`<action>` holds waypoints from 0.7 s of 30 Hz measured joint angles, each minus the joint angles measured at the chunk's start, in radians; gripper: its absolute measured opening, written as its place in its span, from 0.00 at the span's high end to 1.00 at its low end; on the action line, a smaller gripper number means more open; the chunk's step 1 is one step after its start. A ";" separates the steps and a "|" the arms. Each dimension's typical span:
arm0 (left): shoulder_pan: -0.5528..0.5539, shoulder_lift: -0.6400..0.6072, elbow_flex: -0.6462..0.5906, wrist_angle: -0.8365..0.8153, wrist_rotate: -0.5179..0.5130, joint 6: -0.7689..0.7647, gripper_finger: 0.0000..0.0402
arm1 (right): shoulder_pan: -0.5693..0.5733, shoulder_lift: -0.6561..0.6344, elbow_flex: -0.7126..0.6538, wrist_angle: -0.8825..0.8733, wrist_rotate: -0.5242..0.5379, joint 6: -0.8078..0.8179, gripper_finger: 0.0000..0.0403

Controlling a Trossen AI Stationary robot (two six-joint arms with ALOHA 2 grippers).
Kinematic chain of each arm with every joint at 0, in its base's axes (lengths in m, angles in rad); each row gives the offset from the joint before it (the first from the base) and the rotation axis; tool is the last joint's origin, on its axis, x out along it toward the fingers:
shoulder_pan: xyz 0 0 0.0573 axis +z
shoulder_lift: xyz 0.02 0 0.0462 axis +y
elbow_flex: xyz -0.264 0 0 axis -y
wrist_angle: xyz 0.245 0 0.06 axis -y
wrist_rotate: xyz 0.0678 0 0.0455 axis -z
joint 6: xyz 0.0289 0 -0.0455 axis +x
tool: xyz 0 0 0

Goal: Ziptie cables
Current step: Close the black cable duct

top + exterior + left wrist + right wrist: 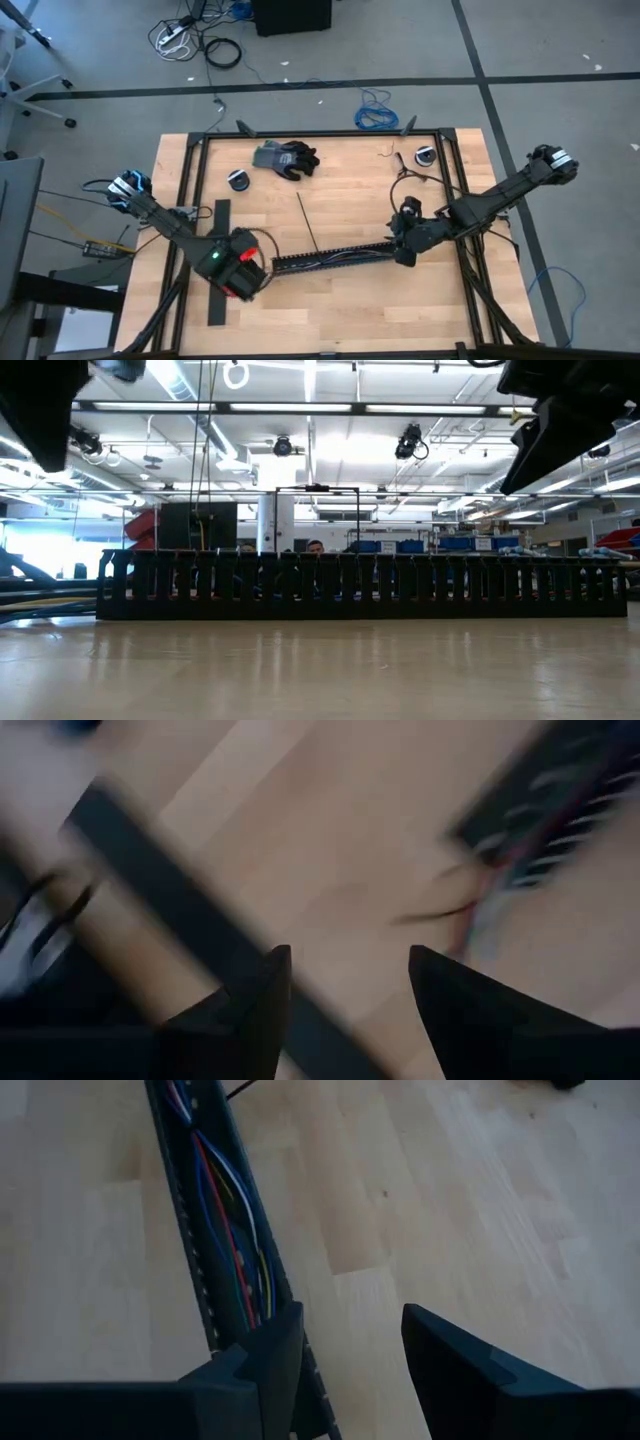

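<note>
Cables (228,1230) lie inside the black slotted channel (330,259), which runs across the middle of my bench (340,310) from about eight o'clock toward three o'clock in the high view; red, blue, white and yellow strands show in it through my right wrist view. At the channel's eight o'clock end my left gripper (243,270) hovers over bare wood beside a black strip (220,262), its fingers (250,1005) parted with nothing between them. Toward twelve o'clock a dark glove (286,158) rests, with a thin black ziptie (307,220) lying below it. At the channel's three o'clock end my right gripper (404,250) stands over the channel, fingers (265,1355) apart and empty.
</note>
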 joint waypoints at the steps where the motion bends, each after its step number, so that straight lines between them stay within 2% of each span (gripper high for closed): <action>1: 0.019 0.002 0.000 -0.049 0.044 -0.038 0.51 | 0.000 0.000 -0.001 0.002 0.000 -0.003 0.59; 4: 0.065 0.001 0.000 -0.229 0.125 -0.139 0.51 | 0.000 0.003 -0.001 0.045 -0.009 0.034 0.59; 5: 0.076 -0.009 -0.007 -0.225 0.137 -0.142 0.51 | 0.000 0.003 -0.001 0.047 -0.022 0.050 0.59; 10: 0.142 -0.131 -0.124 -0.070 0.155 -0.175 0.51 | 0.011 0.017 -0.003 0.048 -0.044 0.032 0.59; 16: 0.195 -0.254 -0.274 -0.066 0.191 -0.276 0.51 | 0.010 0.019 -0.029 0.043 -0.048 -0.004 0.59; 21: 0.225 -0.307 -0.384 0.020 0.199 -0.303 0.51 | 0.013 0.019 -0.056 0.054 -0.080 0.014 0.58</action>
